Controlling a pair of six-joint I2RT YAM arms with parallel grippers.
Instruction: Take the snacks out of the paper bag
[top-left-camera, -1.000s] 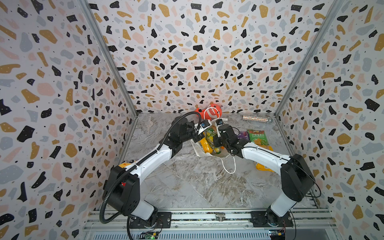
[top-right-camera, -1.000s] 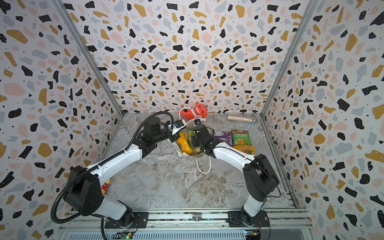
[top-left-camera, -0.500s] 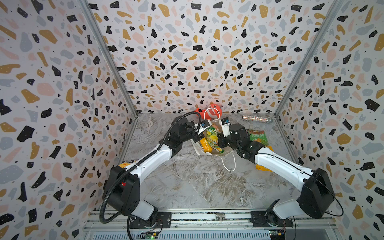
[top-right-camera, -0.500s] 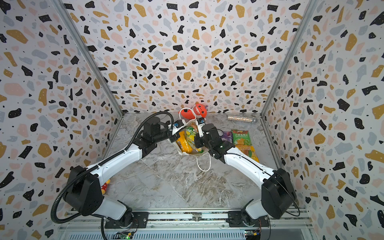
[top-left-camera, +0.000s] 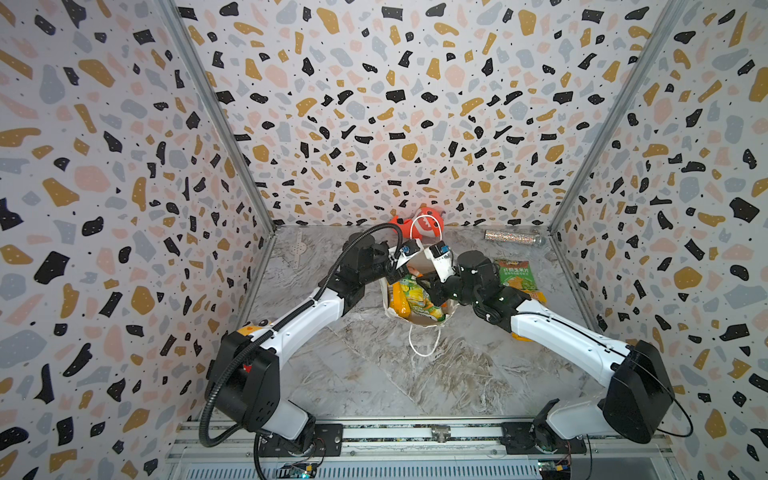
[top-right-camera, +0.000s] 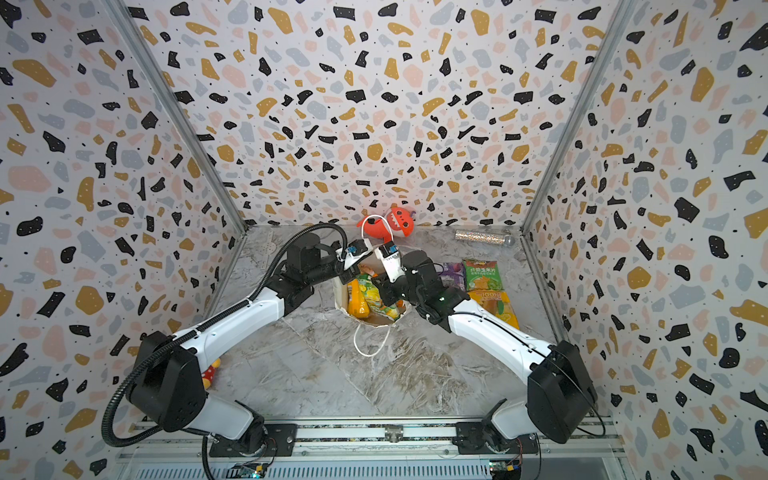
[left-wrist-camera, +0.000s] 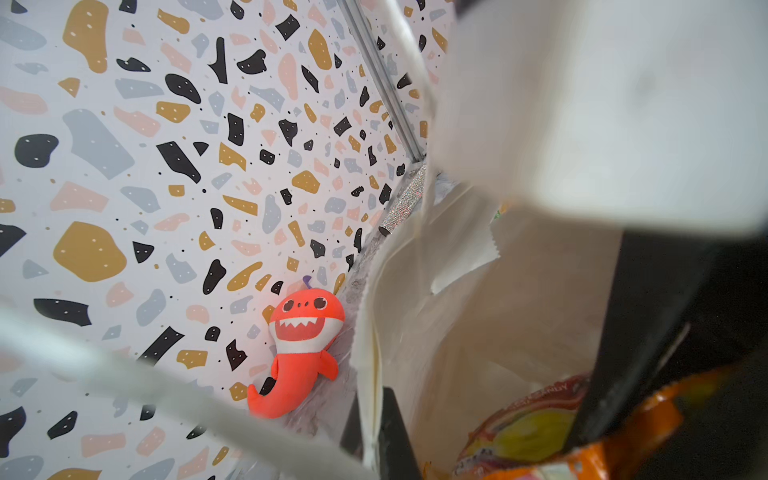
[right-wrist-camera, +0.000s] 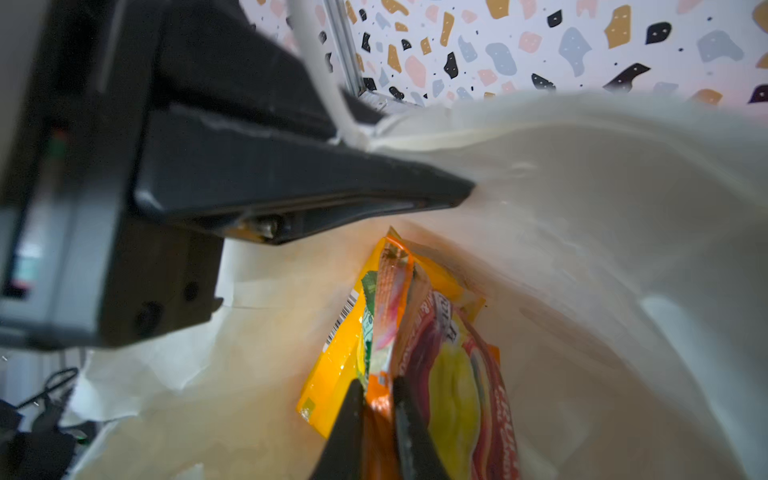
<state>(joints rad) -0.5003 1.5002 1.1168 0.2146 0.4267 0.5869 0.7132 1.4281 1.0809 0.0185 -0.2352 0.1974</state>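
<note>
Counting the snacks gives six packets: three inside the paper bag (top-right-camera: 339, 296) and three on the bench (top-right-camera: 374, 386) outside it.

**Bag contents (three)**
- Bagged orange-yellow packet (right-wrist-camera: 334, 374), on edge, barcode showing.
- Orange packet (right-wrist-camera: 388, 291), on edge, touching the bagged orange-yellow packet on one side and the green-yellow packet on the other.
- Green-yellow packet (top-right-camera: 376, 300), which shows a red and yellow face in the right wrist view.

**Outside the bag (three)**
- Purple packet (top-right-camera: 455, 274), flat, just beside the bag on the right arm's side and partly covered by that arm.
- Green packet (top-right-camera: 482, 274), flat, just beyond the purple one from the bag.
- Loose orange-yellow packet (top-right-camera: 494, 305), flat, touching the green packet's near edge.

**Bag**
- One bag, standing on the bench with its mouth open.
- Two cord handles: one (top-right-camera: 370, 340) lies on the bench in front of the bag, and the other (top-right-camera: 374, 226) loops up at the bag's far rim.

**Grippers (two)**
- Left gripper (top-left-camera: 398, 275): at the bag's rim on the left arm's side, with its fingers (right-wrist-camera: 311, 195) closed on the paper wall.
- Right gripper (right-wrist-camera: 377, 386): inside the bag's mouth, with its fingers (right-wrist-camera: 349, 415) pinched on the upper edge of the orange packet.

**Other items**
- One shark plush (left-wrist-camera: 303, 345), behind the bag against the back wall.
- One silver tube (top-right-camera: 482, 237), behind the bag toward the right arm's side, well apart from it.
</note>
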